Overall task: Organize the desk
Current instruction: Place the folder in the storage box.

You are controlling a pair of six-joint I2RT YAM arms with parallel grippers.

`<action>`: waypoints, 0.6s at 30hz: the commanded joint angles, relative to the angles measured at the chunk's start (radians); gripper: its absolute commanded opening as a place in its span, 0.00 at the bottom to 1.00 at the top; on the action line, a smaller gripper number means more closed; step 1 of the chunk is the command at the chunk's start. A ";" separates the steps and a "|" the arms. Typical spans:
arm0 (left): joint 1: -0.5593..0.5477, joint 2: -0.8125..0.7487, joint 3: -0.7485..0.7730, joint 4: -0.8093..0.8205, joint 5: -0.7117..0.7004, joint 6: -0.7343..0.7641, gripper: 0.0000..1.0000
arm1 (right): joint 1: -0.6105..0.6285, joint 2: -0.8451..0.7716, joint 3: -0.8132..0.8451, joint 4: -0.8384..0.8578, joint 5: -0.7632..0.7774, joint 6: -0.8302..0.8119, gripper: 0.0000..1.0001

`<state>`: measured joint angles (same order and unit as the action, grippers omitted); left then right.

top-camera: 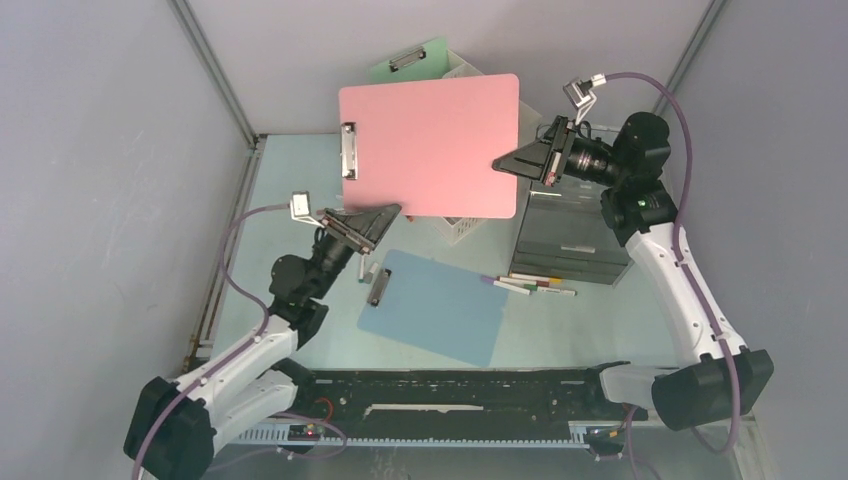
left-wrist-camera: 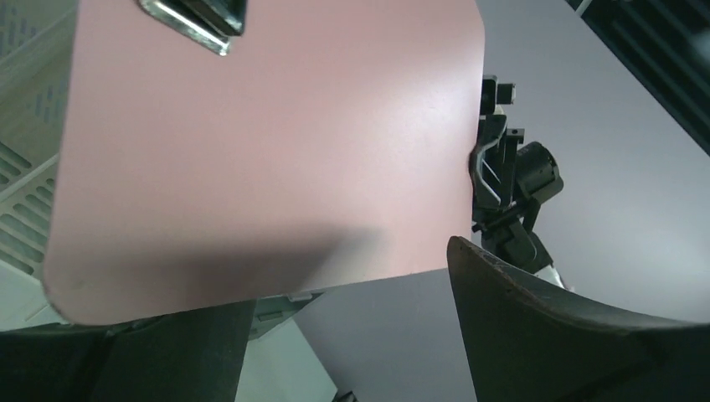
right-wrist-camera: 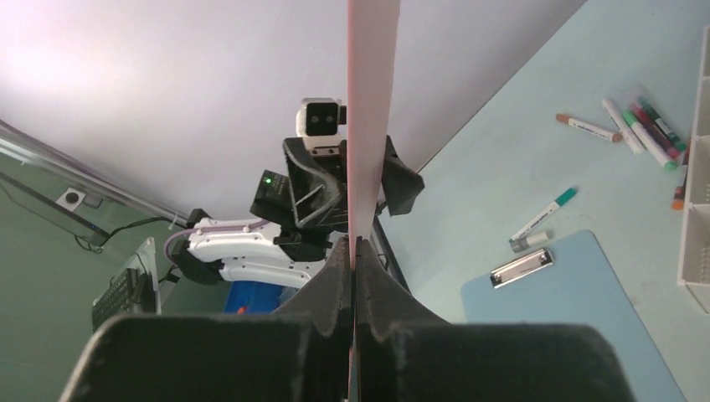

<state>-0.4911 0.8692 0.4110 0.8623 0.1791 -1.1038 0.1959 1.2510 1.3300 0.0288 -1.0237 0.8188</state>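
Note:
A pink clipboard [top-camera: 430, 145] hangs in the air above the pale mint desk [top-camera: 285, 180], its metal clip [top-camera: 348, 150] on the left. My right gripper [top-camera: 500, 163] is shut on its right edge; in the right wrist view the board [right-wrist-camera: 368, 117] stands edge-on out of the pressed-together jaws [right-wrist-camera: 356, 243]. My left gripper [top-camera: 390, 212] is open at the board's lower left edge. In the left wrist view the pink board [left-wrist-camera: 268, 142] fills the top, and the dark fingers [left-wrist-camera: 544, 335] stand wide apart below it.
A blue clipboard [top-camera: 440, 305] lies flat on the desk near the arms. Several markers [top-camera: 530, 285] lie beside a dark drawer unit [top-camera: 570, 240]. A white basket [top-camera: 462, 228] and a green clipboard [top-camera: 410, 58] sit behind the pink board. One marker [top-camera: 365, 270] lies by my left arm.

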 commanded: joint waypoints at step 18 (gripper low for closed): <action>0.034 -0.010 0.038 0.235 -0.101 0.004 0.00 | -0.011 -0.064 -0.026 0.108 -0.074 -0.062 0.24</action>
<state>-0.5037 0.9039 0.4149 1.0904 0.0891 -1.1683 0.1917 1.2354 1.2930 0.1001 -1.0397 0.8494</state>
